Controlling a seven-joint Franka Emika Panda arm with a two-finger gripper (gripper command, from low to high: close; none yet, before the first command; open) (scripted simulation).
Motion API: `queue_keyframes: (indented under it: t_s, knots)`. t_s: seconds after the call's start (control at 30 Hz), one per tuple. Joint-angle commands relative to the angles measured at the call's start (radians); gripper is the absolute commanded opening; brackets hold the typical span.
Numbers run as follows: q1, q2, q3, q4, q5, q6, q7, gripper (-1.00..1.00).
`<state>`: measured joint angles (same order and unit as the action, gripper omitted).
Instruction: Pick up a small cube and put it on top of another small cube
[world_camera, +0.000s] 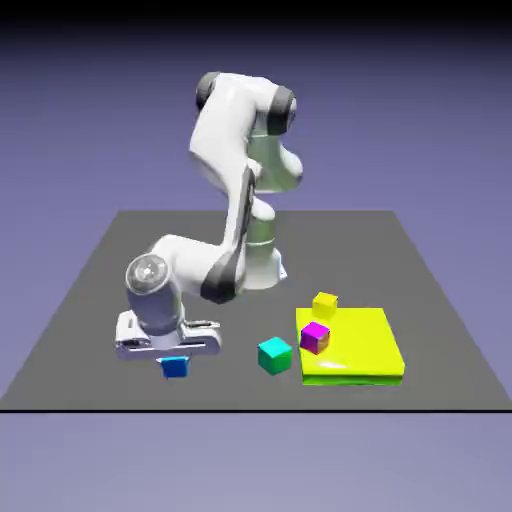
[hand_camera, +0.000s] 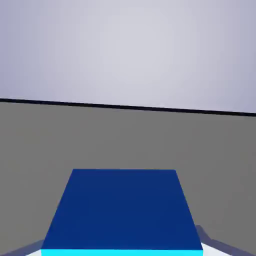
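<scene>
Now the claw (world_camera: 175, 360) is seen squeezed shut on the small cube (world_camera: 175, 368), which is held between its fingers, low over the grey table (world_camera: 90, 300). In the hand view, the small cube (hand_camera: 122, 210) fills the space between the grey fingertips (hand_camera: 212, 240). To the exterior view's right of the claw, a teal cube (world_camera: 274, 355) is set on the table. Further right, a purple cube (world_camera: 314, 337) and a yellow cube (world_camera: 324, 304) are set on a flat, smooth yellow-green square pad (world_camera: 365, 350).
</scene>
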<state>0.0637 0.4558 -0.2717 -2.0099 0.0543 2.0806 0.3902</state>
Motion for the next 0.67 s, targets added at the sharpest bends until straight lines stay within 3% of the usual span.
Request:
queue_keyframes:
  t_s: [0.0,0.33,0.53,0.57,0.63]
  knots:
    - [0.013,-0.030,0.022,-0.036,-0.023,0.012,0.011,-1.00]
    - [0.142,-0.329,0.238,-0.396,-0.219,0.121,0.107,-1.00]
    - [0.135,-0.198,0.223,-0.449,-0.246,0.306,0.128,-1.00]
    - [0.135,-0.198,0.223,-0.449,-0.246,0.306,0.128,1.00]
    - [0.137,-0.228,0.227,-0.437,-0.240,0.263,0.123,1.00]
